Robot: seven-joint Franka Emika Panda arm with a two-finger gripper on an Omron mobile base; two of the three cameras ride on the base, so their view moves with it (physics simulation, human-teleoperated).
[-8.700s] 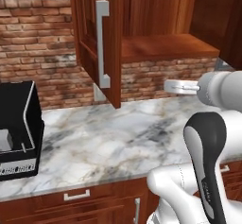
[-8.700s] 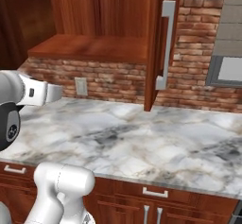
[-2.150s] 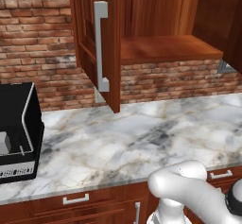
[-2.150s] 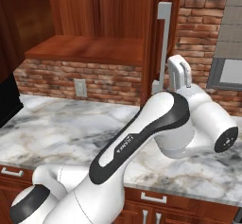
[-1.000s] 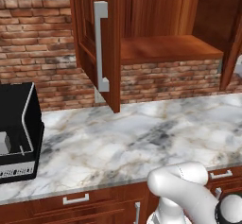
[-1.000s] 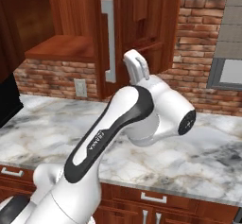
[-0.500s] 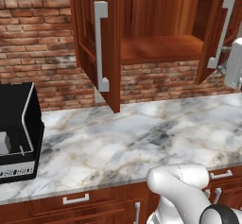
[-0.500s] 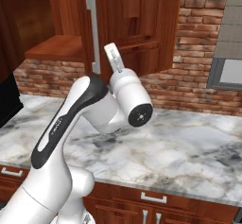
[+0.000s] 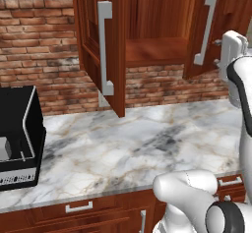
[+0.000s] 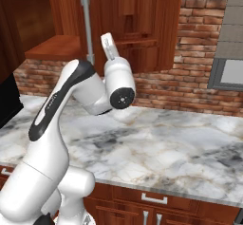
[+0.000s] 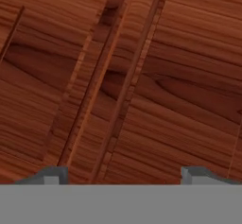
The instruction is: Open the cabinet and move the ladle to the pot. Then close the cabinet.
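The fingers [image 11: 123,175] stand wide apart, nothing between them; in the hand view the 2 dark tips [image 11: 53,175] rise at the bottom, pressed close against reddish-brown wood with a raised panel moulding running diagonally across it. That wood belongs to the cabinet [image 9: 152,25], the wall unit with 2 panelled doors. In the right base view the white hand points up at the outer face of the right door [image 10: 137,24], just right of its long vertical silver handle [image 10: 86,27]. In the left base view the hand sits at the far right edge, in front of that same right door [image 9: 209,28], which hangs partly open with its bar handle [image 9: 205,28] facing the room. The left door [image 9: 101,45] swings well out over the desk [image 9: 128,143], its own silver handle [image 9: 104,55] on show. Between the doors the cabinet's shelf [image 9: 155,50] is visible. The marble desk runs below, backed by a red brick wall [image 9: 34,45]. A black appliance [image 9: 17,138] sits at the desk's left end. Lower drawers [image 10: 154,198] with short handles sit under the desk edge.
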